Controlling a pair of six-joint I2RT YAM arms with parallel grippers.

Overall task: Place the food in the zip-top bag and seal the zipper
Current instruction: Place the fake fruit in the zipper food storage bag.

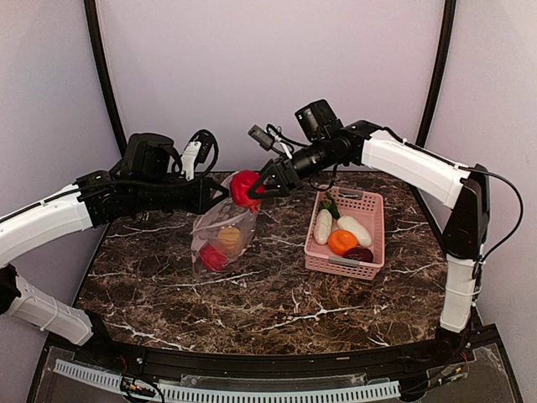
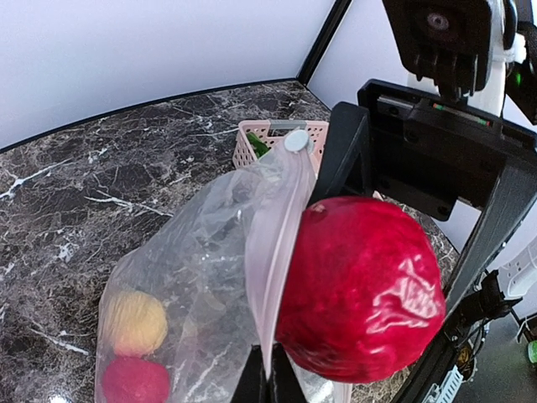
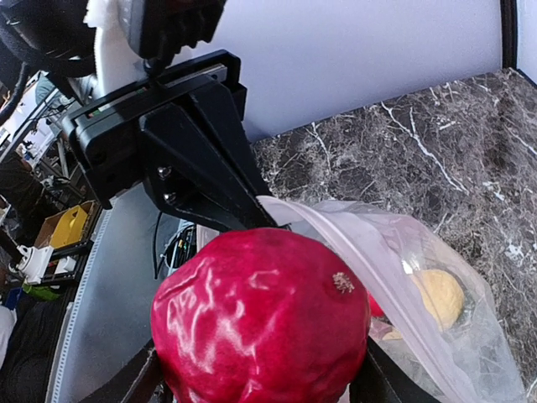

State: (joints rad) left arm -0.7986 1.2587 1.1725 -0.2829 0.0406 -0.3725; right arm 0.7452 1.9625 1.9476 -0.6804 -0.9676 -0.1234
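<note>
The zip-top bag (image 1: 220,239) is held up by its mouth edge, which is pinched between the pressed-together fingers of the left hand (image 1: 223,194), while its lower end is rested on the bench (image 1: 277,294). A yellow fruit (image 1: 230,239) and a red piece (image 1: 213,259) are seen low inside the bag. A red pomegranate (image 1: 244,188) is gripped across its width by the right hand (image 1: 254,188), whose fingers are spread wide around it. The pomegranate is held right at the bag's mouth, against the zipper (image 2: 273,252); whether it is inside the lip or just outside cannot be told. Well to the right of the bag stands the pink basket (image 1: 369,201), in which the orange (image 1: 342,242), white oblong pieces (image 1: 323,227), a dark red piece (image 1: 359,253) and a green leafy piece (image 1: 330,206) are left. The bag is judged thin, floppy and slick, so its mouth is likely to sag shut unless it is held by the stiffer zipper strip, best taken near a corner. The pomegranate looks glossy, hard and light, and is best gripped across its widest part, since a round shiny body can squirt from two fingers.
</note>
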